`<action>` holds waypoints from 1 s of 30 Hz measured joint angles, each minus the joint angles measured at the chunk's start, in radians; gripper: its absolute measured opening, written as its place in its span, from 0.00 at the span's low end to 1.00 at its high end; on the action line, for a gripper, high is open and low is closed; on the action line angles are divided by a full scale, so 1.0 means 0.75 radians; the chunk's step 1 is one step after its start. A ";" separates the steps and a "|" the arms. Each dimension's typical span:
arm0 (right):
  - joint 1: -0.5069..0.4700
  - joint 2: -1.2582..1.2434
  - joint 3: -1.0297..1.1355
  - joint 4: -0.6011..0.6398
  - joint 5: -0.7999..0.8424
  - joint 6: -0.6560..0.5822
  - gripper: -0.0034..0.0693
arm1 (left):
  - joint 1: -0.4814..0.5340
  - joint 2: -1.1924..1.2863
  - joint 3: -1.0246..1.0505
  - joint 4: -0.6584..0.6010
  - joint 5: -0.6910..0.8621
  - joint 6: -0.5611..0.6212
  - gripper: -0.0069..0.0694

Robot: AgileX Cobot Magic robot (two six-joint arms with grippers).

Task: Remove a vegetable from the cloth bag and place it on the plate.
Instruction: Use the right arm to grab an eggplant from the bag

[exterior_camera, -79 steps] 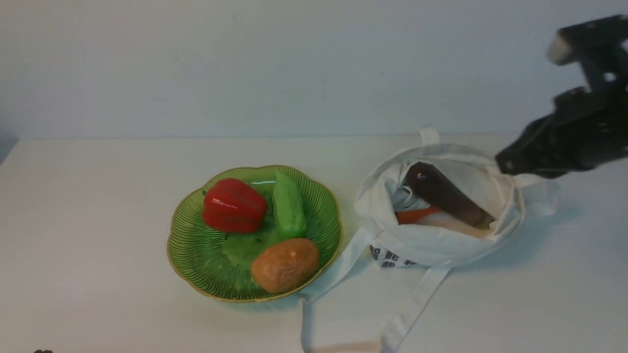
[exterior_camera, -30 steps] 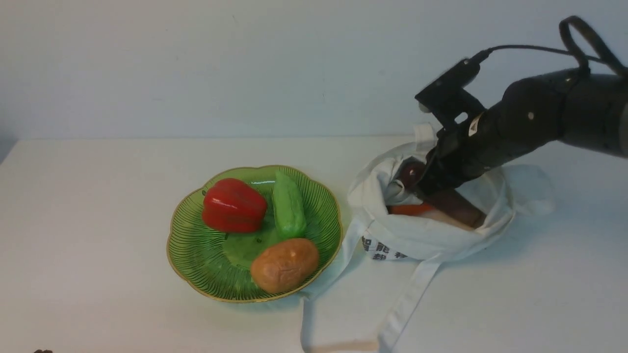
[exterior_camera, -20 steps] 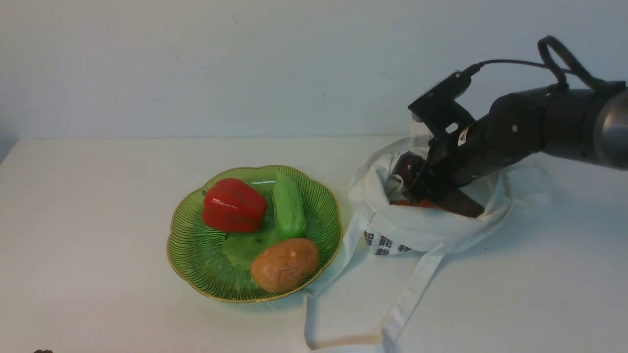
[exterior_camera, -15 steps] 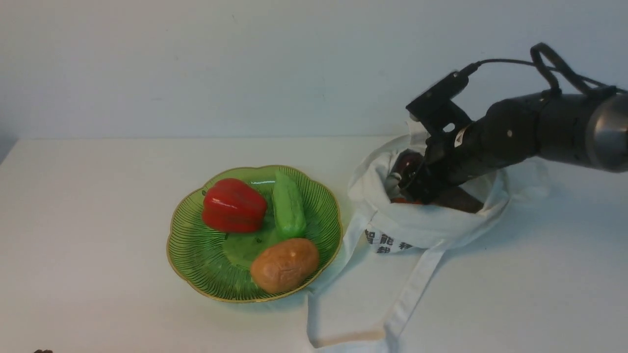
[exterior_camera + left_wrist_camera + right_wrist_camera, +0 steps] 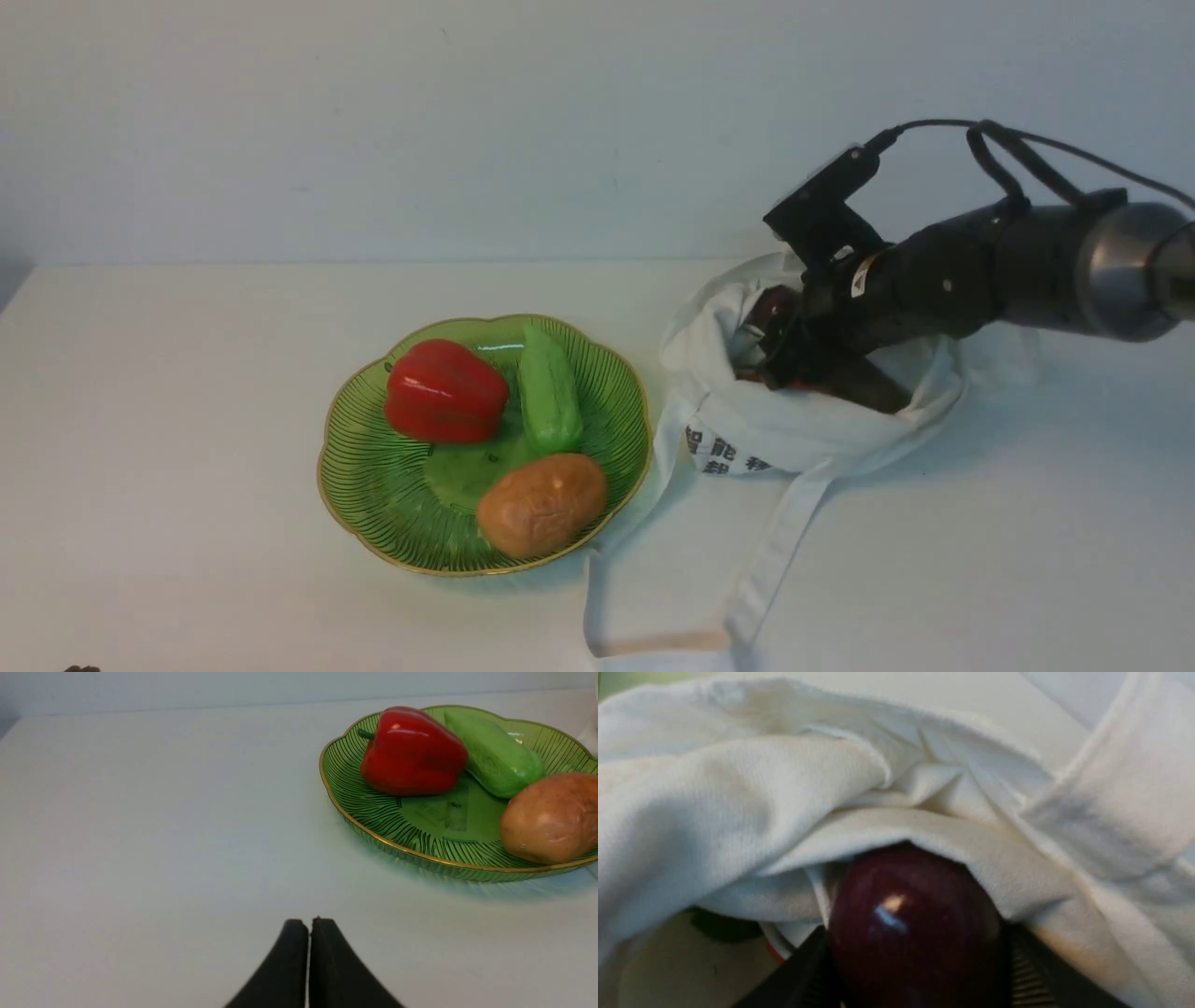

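The off-white cloth bag [image 5: 794, 439] lies crumpled to the right of the green plate [image 5: 373, 504], with its dark print facing front. The glossy dark purple eggplant [image 5: 770, 308] lies inside it, its brownish end [image 5: 873, 390] toward the right. My right gripper [image 5: 784, 359] is down in the bag's mouth. In the right wrist view the eggplant [image 5: 915, 924] fills the gap between both fingers [image 5: 812, 966], under a fold of the bag [image 5: 738, 802]. My left gripper [image 5: 308, 924] is shut and empty over bare table, left of the plate [image 5: 355, 807].
On the plate lie a red pepper [image 5: 443, 392], a green cucumber [image 5: 549, 392] and a brown potato [image 5: 541, 504]. A sliver of an orange piece [image 5: 775, 952] shows in the bag beside the eggplant. The bag's long straps [image 5: 775, 560] trail toward the table's front edge.
My right arm came in from the far right and went down into the bag onto the eggplant. The bag was nudged slightly left and its straps shifted.
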 joint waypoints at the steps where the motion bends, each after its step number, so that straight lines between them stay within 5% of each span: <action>1: 0.000 -0.016 0.000 0.000 0.033 0.003 0.59 | 0.000 0.000 0.000 0.000 0.000 0.000 0.08; 16: -0.072 -0.307 0.000 0.030 0.420 0.039 0.59 | 0.000 0.000 0.000 0.000 0.000 0.000 0.08; 24: -0.238 -0.271 0.001 0.305 0.909 -0.026 0.59 | 0.000 0.000 0.000 0.000 0.000 0.000 0.08; 30: -0.238 -0.463 -0.004 0.531 0.934 -0.213 0.59 | 0.000 0.000 0.000 0.000 0.000 0.000 0.08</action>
